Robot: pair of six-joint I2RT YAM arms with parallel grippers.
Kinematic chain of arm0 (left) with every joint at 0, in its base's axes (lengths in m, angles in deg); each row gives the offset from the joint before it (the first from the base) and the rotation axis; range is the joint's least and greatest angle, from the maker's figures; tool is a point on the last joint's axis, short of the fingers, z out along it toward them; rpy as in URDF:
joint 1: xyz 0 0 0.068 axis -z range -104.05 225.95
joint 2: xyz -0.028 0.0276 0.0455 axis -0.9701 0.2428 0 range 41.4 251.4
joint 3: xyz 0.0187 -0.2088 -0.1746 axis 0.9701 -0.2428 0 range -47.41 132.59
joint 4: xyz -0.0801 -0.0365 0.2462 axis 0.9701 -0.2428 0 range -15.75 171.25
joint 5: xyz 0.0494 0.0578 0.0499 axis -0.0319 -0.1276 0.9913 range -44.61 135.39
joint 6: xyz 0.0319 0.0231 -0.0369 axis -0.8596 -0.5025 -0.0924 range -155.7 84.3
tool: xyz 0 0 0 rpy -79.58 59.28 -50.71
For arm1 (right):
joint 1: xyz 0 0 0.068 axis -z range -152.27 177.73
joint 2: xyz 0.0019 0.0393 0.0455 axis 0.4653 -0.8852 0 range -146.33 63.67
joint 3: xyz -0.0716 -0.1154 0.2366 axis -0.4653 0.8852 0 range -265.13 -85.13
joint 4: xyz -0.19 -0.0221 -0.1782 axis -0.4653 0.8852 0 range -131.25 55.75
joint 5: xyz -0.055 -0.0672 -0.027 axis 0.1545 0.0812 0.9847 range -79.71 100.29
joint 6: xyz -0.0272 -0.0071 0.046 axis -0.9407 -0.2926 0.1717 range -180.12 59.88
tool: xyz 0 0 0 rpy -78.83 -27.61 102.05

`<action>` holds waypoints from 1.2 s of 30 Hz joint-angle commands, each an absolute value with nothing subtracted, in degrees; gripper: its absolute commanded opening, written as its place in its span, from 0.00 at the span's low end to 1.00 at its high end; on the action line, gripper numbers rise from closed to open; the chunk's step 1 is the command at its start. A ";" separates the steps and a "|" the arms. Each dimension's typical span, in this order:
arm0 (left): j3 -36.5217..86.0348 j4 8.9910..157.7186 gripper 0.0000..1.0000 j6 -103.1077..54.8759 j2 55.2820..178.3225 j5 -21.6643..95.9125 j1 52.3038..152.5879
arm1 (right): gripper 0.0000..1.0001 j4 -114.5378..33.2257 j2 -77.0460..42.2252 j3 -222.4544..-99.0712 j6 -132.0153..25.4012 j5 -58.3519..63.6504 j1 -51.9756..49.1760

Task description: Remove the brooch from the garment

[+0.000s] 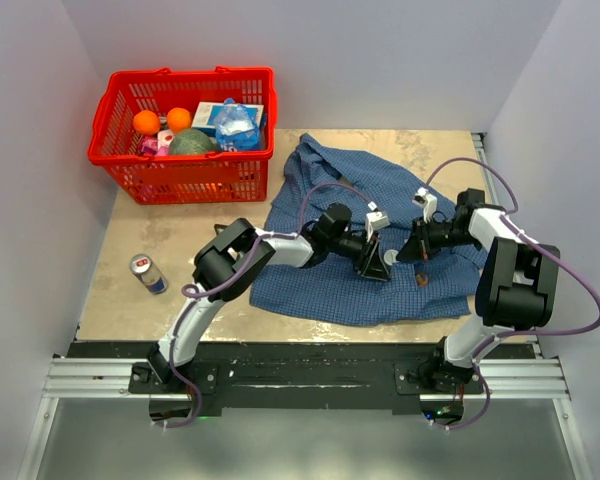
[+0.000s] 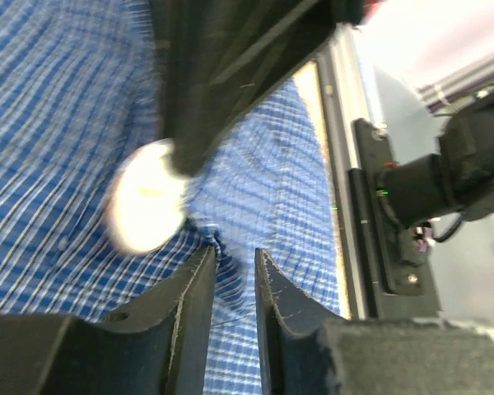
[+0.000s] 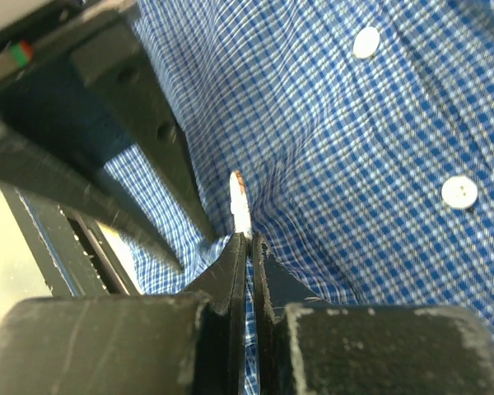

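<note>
Far left, in the red basket [image 1: 180, 180]: oranges [image 1: 146, 122], a carton [image 1: 208, 112], a bag [image 1: 238, 125]. Pinching the brooch [image 3: 240, 197] tight with right gripper [image 3: 249, 243]; opening left gripper, partly parted, just over the garment.

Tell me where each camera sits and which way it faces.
Top camera: above and behind the arms, looking down at the table, shirt and red basket; left arm and right arm show.
Left wrist: on the left arm, looking along its fingers at the shirt beyond them.
Right wrist: on the right arm, looking along its shut fingers at the shirt and white buttons.
Shared: both wrist views show the shirt; the right one catches the left fingers.
</note>
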State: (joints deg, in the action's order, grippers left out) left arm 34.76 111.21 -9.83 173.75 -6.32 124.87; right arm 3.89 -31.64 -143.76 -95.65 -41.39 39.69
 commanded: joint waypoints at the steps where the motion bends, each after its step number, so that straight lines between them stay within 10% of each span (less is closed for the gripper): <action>1: 36.35 119.21 0.36 -5.20 173.23 -10.60 126.22 | 0.00 1.81 -30.72 -145.95 -95.98 -43.85 39.68; 36: 41.71 116.06 0.46 -10.29 173.84 -0.58 121.30 | 0.00 16.49 -27.74 -152.63 -106.53 -42.71 39.77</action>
